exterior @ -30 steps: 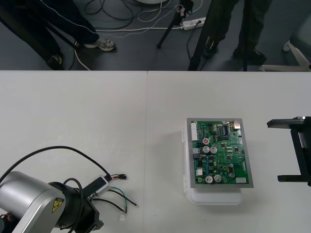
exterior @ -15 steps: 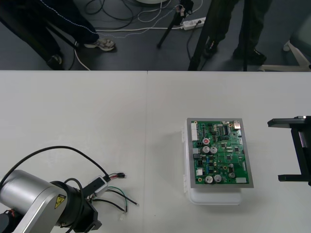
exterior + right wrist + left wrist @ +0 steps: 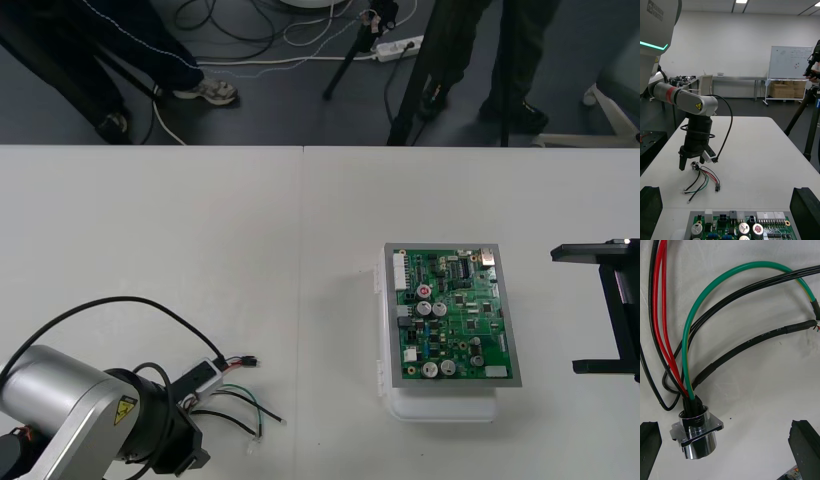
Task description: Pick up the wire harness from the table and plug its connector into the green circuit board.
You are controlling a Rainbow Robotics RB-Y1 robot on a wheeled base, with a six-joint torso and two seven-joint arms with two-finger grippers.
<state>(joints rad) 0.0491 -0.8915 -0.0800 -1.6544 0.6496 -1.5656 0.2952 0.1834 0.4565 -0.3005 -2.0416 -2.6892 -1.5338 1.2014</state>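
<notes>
As left jaws gape, socket (image 3: 696, 435) (flanged) lies between.

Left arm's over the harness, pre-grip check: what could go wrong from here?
1. The round metal flanged socket lies off-centre between the open jaws of the left gripper; closing may push it aside.
2. Gripping there leaves the small black plug dangling on thin red and black wires, hard to aim at the green circuit board.

Silver left arm (image 3: 60, 405), yellow triangle warning sticker (image 3: 123, 408), red ring (image 3: 670, 94), looping black cable (image 3: 731, 122), blocky black fingers (image 3: 804, 442)
</notes>
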